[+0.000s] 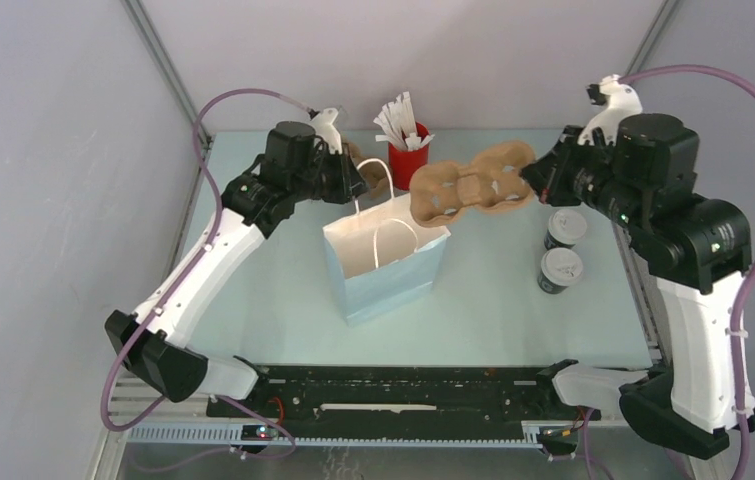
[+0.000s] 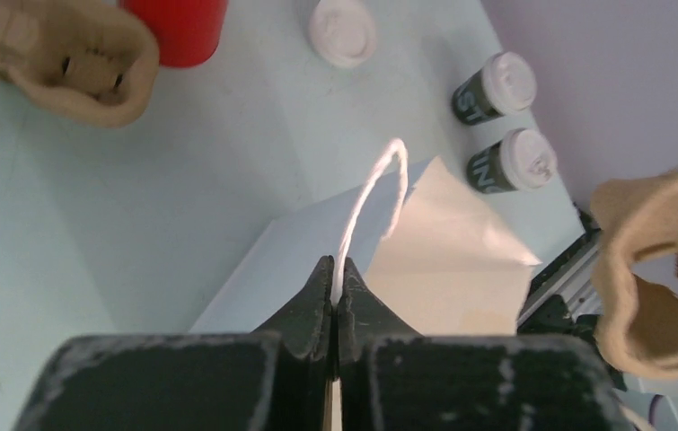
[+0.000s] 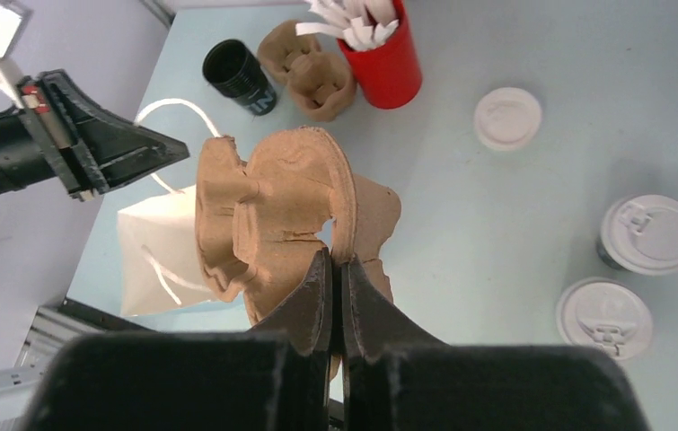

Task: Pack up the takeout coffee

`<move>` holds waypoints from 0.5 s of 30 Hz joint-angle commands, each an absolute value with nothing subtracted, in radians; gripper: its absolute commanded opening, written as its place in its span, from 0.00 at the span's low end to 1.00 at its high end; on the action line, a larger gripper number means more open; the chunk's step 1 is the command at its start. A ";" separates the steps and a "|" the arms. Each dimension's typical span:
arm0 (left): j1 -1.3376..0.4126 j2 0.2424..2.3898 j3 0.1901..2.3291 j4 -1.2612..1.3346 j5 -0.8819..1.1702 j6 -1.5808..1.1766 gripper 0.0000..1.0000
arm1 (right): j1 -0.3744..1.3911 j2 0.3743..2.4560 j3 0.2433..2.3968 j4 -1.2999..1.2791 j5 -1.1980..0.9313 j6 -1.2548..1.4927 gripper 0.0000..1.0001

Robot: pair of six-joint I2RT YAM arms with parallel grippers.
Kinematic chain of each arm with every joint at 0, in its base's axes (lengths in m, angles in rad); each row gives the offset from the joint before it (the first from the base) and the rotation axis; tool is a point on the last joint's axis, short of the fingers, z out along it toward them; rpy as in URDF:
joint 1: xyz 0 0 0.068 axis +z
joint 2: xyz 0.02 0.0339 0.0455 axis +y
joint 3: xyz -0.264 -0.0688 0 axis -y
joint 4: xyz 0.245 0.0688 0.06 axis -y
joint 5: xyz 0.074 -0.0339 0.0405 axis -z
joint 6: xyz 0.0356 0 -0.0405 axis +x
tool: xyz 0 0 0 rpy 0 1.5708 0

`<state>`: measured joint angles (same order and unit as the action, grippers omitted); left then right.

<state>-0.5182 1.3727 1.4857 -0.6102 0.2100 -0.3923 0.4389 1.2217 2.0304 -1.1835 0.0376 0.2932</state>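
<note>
Two takeout coffees, dark cups with white lids, stand at the right of the table [image 1: 565, 228] [image 1: 559, 268]; they also show in the right wrist view [image 3: 649, 235] [image 3: 604, 316] and the left wrist view [image 2: 497, 85] [image 2: 515, 162]. A light blue paper bag [image 1: 383, 255] stands open at the middle. My left gripper [image 1: 358, 190] [image 2: 336, 274] is shut on the bag's white handle [image 2: 375, 189]. My right gripper [image 1: 531, 180] [image 3: 336, 260] is shut on the rim of a brown cardboard cup carrier [image 1: 473, 185] [image 3: 281, 206], held in the air over the bag's far right corner.
A red holder with white sticks [image 1: 408, 150] stands at the back. A second brown carrier [image 3: 312, 67] and a lidless black cup [image 3: 239, 76] sit beside it. A loose white lid [image 3: 507, 117] lies right of the holder.
</note>
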 commanded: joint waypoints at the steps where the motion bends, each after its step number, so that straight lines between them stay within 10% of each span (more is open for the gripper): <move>1: -0.512 1.361 1.606 -0.509 0.304 -0.360 0.00 | 0.412 1.187 2.062 -1.193 0.051 0.270 0.00; 15: -0.514 1.193 1.412 -0.339 0.396 -0.435 0.00 | 0.456 1.184 1.974 -1.171 -0.018 0.261 0.00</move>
